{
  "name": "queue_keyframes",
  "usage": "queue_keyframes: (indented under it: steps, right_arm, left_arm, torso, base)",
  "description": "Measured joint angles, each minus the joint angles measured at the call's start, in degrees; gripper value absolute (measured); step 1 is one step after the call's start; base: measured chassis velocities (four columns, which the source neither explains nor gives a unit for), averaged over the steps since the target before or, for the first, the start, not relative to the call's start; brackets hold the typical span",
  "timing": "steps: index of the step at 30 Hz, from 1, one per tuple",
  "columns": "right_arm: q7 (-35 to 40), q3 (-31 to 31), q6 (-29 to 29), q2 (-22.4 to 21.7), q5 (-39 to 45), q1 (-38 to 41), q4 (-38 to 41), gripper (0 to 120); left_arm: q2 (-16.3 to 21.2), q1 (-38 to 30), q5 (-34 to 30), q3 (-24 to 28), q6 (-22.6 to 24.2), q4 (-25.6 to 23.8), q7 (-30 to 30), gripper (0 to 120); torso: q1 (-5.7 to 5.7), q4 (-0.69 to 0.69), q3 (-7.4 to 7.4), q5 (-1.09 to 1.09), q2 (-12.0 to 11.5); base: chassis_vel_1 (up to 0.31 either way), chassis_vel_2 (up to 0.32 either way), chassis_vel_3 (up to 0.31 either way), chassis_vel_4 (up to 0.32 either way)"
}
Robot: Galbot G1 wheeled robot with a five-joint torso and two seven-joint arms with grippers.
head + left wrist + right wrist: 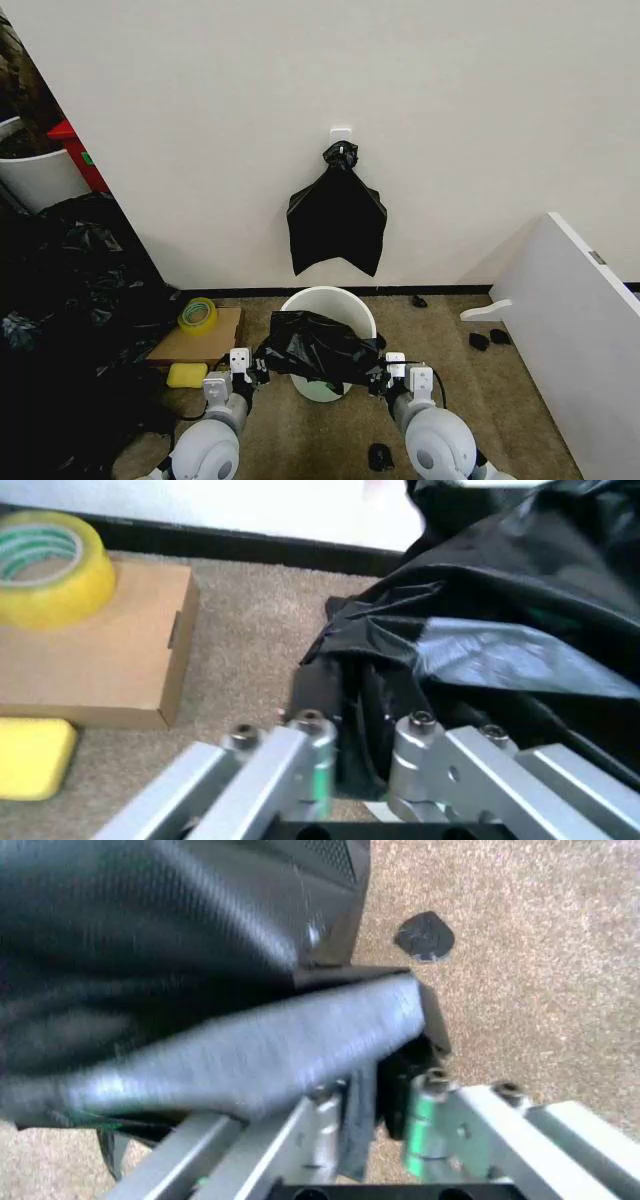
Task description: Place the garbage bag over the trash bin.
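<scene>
Head view — garbage bag [318, 347] over the trash bin [330, 300], both pincers — left [262, 368], right [376, 374] — clamping it.

The floor [510, 400] is brown carpet, and the white bin [330, 305] stands on it by the wall. To the bin's left lie a flat cardboard box [200, 340] and a yellow sponge [187, 375]. Small black scraps [380, 457] lie to the right and in front.
</scene>
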Motion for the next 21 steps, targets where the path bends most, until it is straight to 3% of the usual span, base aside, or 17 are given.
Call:
queue_keyframes:
  steps: [8, 10, 21]
  right_arm:
    - [-3.55, 0.77, 2.22, -2.33, -6.41, -6.72, 5.30, 46]
    - [-4.11, 0.93, 2.91, -2.51, -7.51, -7.53, 5.93, 50]
    - [-9.14, 1.67, 10.30, -3.95, -12.90, -12.03, 9.34, 90]
  left_arm:
    - [2.20, 3.56, 2.19, -1.99, 2.79, -4.78, -1.87, 45]
    - [2.36, 3.97, 2.70, -2.07, 2.78, -4.96, -1.89, 50]
    - [4.09, 8.64, 3.78, -3.03, -1.12, -8.01, 1.01, 88]
  torso:
    - [0.00, 0.00, 0.00, 0.00, 0.00]
    - [0.00, -0.01, 0.00, -0.01, 0.00]
    - [0.00, -0.01, 0.00, 0.00, 0.00]
  base:
    - [0.000, 0.000, 0.000, 0.000]
    - [0.000, 0.000, 0.000, 0.000]
    - [0.000, 0.000, 0.000, 0.000]
